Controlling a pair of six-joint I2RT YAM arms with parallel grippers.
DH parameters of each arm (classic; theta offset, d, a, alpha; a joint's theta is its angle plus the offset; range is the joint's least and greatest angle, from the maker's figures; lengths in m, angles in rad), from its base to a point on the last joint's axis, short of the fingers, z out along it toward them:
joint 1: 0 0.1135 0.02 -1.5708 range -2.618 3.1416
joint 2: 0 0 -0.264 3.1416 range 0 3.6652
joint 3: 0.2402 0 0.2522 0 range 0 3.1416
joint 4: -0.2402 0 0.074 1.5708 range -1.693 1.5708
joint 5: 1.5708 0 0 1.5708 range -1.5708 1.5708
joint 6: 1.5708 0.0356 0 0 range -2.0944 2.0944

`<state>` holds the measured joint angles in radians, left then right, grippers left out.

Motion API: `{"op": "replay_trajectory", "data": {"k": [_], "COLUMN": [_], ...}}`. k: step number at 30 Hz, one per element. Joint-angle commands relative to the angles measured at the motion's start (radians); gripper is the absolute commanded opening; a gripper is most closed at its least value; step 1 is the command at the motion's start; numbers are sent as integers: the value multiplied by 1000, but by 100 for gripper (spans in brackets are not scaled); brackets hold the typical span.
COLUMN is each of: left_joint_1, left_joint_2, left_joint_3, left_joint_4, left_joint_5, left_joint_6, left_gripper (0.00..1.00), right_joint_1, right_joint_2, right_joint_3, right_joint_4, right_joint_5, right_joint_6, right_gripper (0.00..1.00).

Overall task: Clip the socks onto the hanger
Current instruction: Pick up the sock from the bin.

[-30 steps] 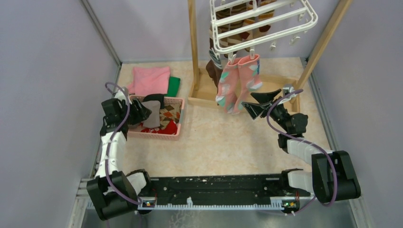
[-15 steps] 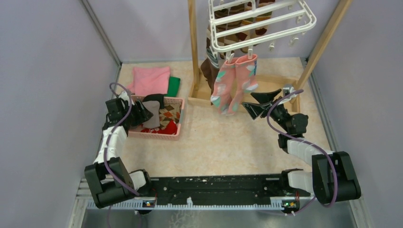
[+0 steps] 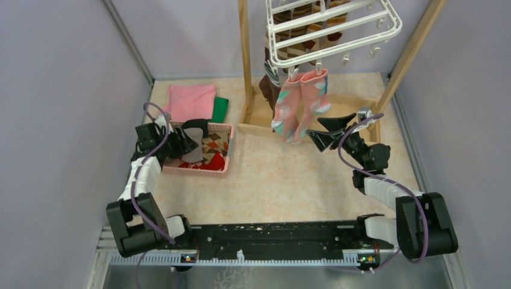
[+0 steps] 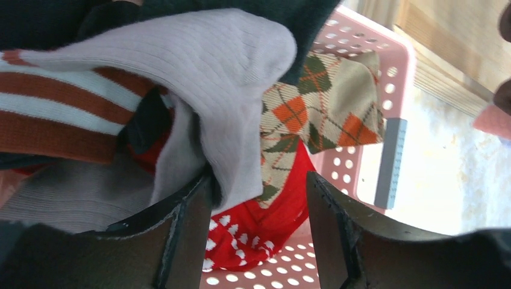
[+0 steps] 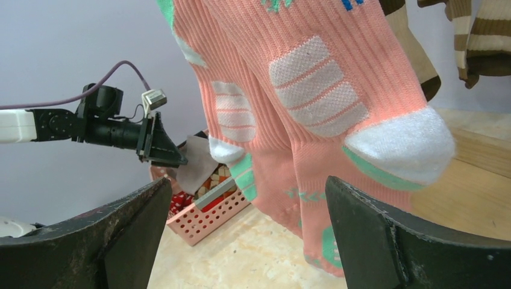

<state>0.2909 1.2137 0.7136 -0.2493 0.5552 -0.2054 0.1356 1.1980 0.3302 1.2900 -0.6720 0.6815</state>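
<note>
The white hanger hangs high on the wooden frame. Brown-and-cream striped socks and a dark brown sock are clipped to it. A pink pair with teal patches dangles at its front, large in the right wrist view. My right gripper is open wide just short of that pair's toes and touches nothing. My left gripper is open over the pink basket. A grey sock with a brown-red striped cuff rests against its left finger, unpinched.
The pink perforated basket at the left also holds an argyle sock and a red sock. A folded pink cloth and a green cloth lie behind it. The wooden frame post stands in the middle.
My left arm's elbow has swung up in the top view while its gripper edged slightly right over the basket. The hanging pink socks swayed a little. The right arm has not moved.
</note>
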Motion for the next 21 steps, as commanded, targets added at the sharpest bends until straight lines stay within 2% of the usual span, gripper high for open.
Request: {"op": "replay_trajectory", "data": {"k": [1, 5, 10, 15, 21], "left_joint_1": [-19, -51, -55, -55, -55], "left_joint_2": [67, 133, 139, 29, -109], "left_joint_3": [80, 147, 177, 156, 160], "left_joint_4": [10, 2, -27, -49, -34], "left_joint_5": [-80, -116, -64, -43, 22], "left_joint_6": [-18, -31, -16, 17, 5], "left_gripper": [63, 58, 32, 2, 0], "right_joint_1": [15, 18, 27, 34, 33], "right_joint_2": [-28, -41, -47, -45, -44], "right_joint_3": [35, 31, 36, 40, 42], "right_joint_4": [28, 16, 8, 3, 3], "right_joint_5": [-4, -4, -6, -8, -13], "right_joint_6": [-17, -30, -41, -44, -37], "right_gripper": [97, 97, 98, 98, 98]}}
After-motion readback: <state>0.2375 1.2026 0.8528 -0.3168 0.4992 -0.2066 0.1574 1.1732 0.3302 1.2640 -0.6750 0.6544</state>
